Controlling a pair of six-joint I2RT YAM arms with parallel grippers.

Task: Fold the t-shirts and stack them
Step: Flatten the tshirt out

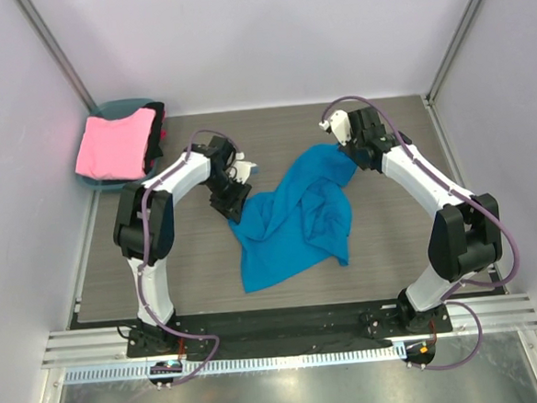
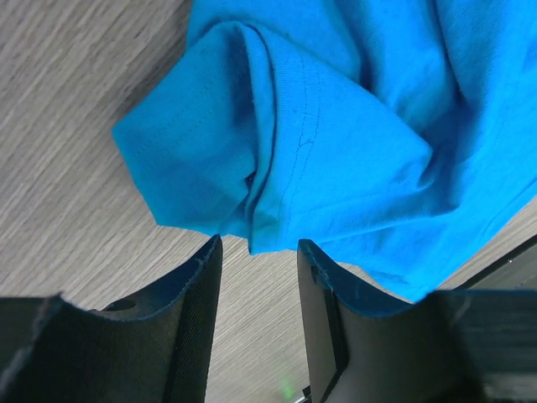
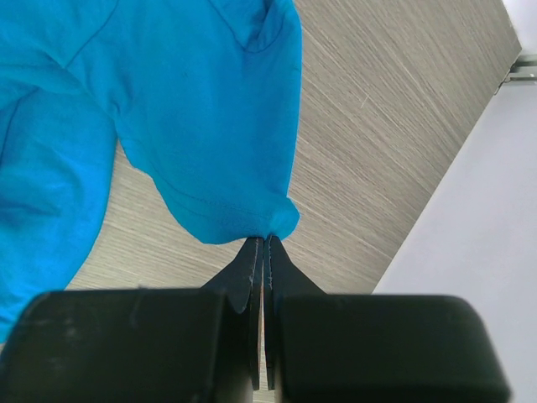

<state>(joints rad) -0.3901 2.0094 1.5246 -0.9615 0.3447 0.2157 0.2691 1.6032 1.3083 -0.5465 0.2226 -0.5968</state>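
A bright blue t-shirt [image 1: 293, 220] lies crumpled in the middle of the table. My right gripper [image 1: 351, 157] holds its far right corner. In the right wrist view the jaws [image 3: 267, 239] are shut on a pinch of the blue cloth [image 3: 168, 101]. My left gripper [image 1: 234, 202] is at the shirt's left edge. In the left wrist view its fingers [image 2: 258, 245] stand open just short of a folded blue flap [image 2: 277, 143], with bare table between them. A pink t-shirt [image 1: 113, 146] lies folded over a dark one [image 1: 158, 126] at the far left.
The pink and dark shirts rest on a round teal basket [image 1: 119, 108] in the far left corner. White walls close in the grey wood-grain table [image 1: 391, 239] on three sides. An aluminium rail [image 1: 287, 334] runs along the near edge by the arm bases.
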